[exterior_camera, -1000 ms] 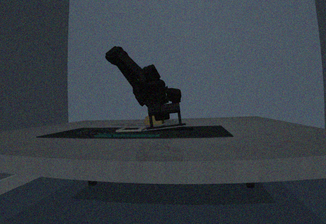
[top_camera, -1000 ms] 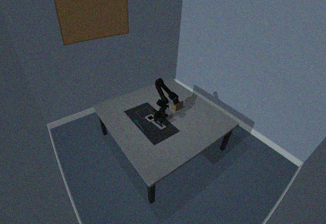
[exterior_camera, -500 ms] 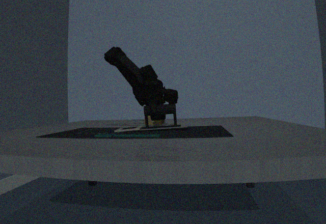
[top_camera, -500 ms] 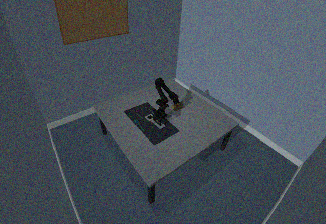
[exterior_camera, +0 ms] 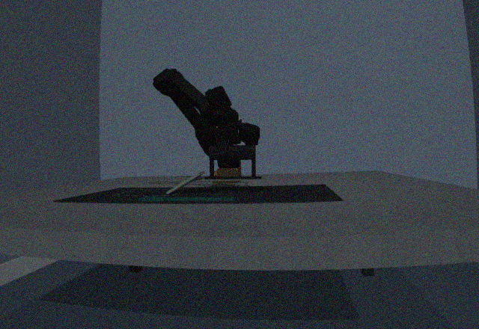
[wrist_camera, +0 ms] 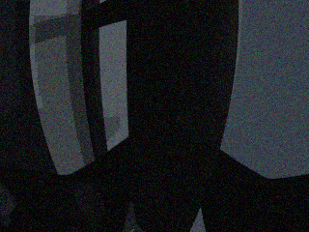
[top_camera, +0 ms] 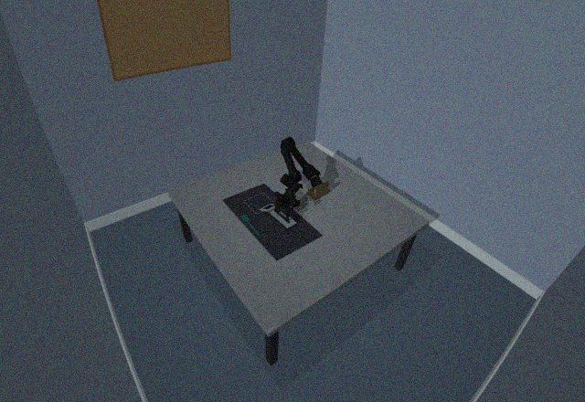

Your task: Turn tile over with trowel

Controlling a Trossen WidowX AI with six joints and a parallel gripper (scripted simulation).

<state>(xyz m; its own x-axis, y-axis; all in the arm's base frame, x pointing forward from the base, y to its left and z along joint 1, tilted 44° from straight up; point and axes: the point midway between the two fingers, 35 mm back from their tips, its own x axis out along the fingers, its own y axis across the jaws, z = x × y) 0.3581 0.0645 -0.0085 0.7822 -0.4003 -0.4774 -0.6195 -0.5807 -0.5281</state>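
The scene is very dark. My gripper (top_camera: 284,207) (exterior_camera: 232,171) is low over the dark mat (top_camera: 292,241) (exterior_camera: 301,193) and is shut on the small trowel (top_camera: 286,220), whose pale length lies along the mat toward the front. In the wrist view the trowel (wrist_camera: 181,91) is a broad dark shape that fills the middle. The pale tile (top_camera: 267,207) (exterior_camera: 185,182) is just left of the gripper. It is tipped up at a slant, with its left edge on the mat and its right edge raised. Its marked side is too dim to make out.
A thin teal object (top_camera: 247,220) (exterior_camera: 185,199) lies on the mat's left part. A tan block (top_camera: 318,192) sits on the grey table (top_camera: 330,256) in front of the arm's base. A wall runs along the table's far right edge.
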